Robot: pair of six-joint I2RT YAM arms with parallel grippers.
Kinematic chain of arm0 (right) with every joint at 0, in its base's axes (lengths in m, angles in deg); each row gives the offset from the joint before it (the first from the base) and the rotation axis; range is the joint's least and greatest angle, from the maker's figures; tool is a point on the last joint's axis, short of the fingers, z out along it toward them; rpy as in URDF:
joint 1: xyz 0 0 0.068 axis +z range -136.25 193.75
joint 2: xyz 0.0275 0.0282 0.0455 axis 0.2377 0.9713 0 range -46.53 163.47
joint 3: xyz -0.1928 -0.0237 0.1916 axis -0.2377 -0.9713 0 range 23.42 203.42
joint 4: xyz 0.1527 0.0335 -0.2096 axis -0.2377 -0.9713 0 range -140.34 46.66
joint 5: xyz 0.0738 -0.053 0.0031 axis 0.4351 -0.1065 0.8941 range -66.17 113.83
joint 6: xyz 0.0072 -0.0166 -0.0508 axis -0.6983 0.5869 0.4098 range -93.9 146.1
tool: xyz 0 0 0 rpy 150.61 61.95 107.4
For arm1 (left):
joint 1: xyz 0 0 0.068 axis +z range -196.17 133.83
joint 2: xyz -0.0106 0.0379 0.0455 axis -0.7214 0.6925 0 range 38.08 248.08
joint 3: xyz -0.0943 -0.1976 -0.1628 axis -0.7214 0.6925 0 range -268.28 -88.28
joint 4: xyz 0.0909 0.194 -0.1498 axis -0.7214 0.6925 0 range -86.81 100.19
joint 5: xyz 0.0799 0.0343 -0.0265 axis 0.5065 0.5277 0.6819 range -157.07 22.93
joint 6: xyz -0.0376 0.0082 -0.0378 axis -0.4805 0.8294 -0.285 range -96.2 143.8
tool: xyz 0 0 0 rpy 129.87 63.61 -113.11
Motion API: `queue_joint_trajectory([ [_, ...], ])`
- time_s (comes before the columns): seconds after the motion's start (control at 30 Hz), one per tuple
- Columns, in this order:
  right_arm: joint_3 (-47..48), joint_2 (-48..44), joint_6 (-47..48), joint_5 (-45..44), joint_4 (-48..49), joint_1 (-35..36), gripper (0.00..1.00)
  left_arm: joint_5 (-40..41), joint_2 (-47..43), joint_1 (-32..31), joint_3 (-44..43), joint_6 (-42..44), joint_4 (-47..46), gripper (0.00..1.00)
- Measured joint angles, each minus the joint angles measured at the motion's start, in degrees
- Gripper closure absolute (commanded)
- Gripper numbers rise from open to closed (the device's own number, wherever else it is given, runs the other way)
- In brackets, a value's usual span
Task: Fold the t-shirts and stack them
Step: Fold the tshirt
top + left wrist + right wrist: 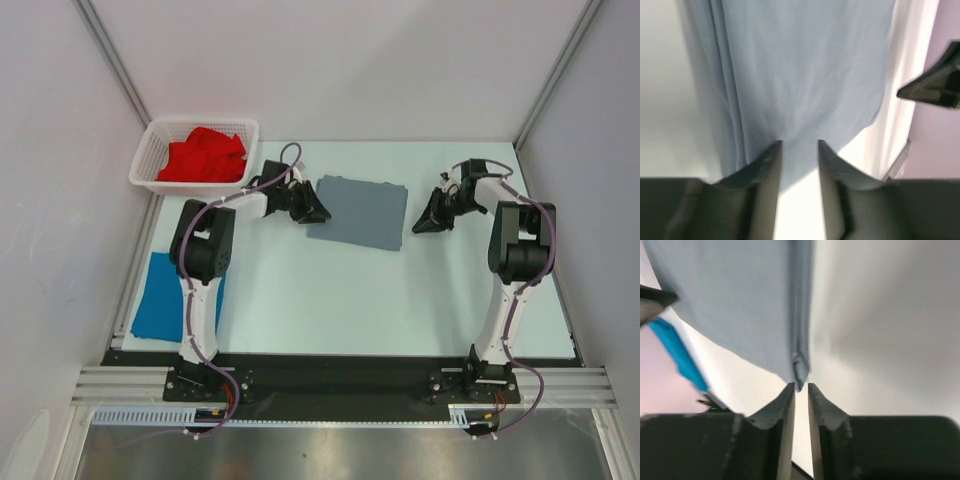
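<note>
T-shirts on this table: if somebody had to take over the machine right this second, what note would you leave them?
Left tool: open, at the grey shirt's left edge.
Right tool: nearly closed at that shirt's right corner; grip unclear.
The grey shirt lies as a flat rectangle at the far middle of the table.
Blue shirt lies flat at the table's left edge.
Red shirt is crumpled in the white basket.
Done: grey looks folded. Left: fold red, check blue, stack all three.

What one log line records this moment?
grey shirt folded mid-table | left gripper at its left edge | right gripper by its right edge | red shirt in basket | blue shirt aside
</note>
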Motion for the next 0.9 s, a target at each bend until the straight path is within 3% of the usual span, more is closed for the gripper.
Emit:
queue_joint_trajectory([
  [0.13,1.3,-6.3,0.5,-7.6,-0.6,4.2,0.59,8.7,-10.4,-0.2,0.4,4.3,7.0,0.43],
  [0.17,1.8,-7.7,0.9,-9.8,-0.6,5.7,0.52,10.8,-14.0,-0.2,0.8,5.4,8.1,0.15],
  [0.2,2.2,-8.9,1.3,-11.6,-0.5,7.3,0.47,12.9,-18.0,-0.2,1.5,6.6,8.8,0.00],
  [0.33,2.3,-14.1,3.3,-22.3,0.9,16.3,0.21,19.9,-35.6,-0.4,7.4,8.6,9.8,0.00],
  [0.4,1.2,-16.4,4.4,-27.8,3.3,21.0,0.02,23.4,-44.3,-0.4,12.0,9.4,10.1,0.00],
  [0.53,-5.2,-21.9,9.1,-39.9,11.5,31.7,0.00,29.0,-57.3,-0.4,20.0,9.5,12.8,0.00],
  [0.67,-12.9,-24.7,21.0,-50.5,21.9,43.6,0.00,31.1,-63.4,0.2,25.7,8.2,17.6,0.00],
  [0.8,-11.4,-19.8,31.3,-55.9,26.0,52.3,0.16,33.1,-66.4,2.2,28.8,5.4,25.8,0.00],
  [0.9,-8.4,-13.3,36.7,-59.7,28.6,54.7,0.20,36.5,-70.4,4.3,30.1,3.2,30.9,0.00],
])
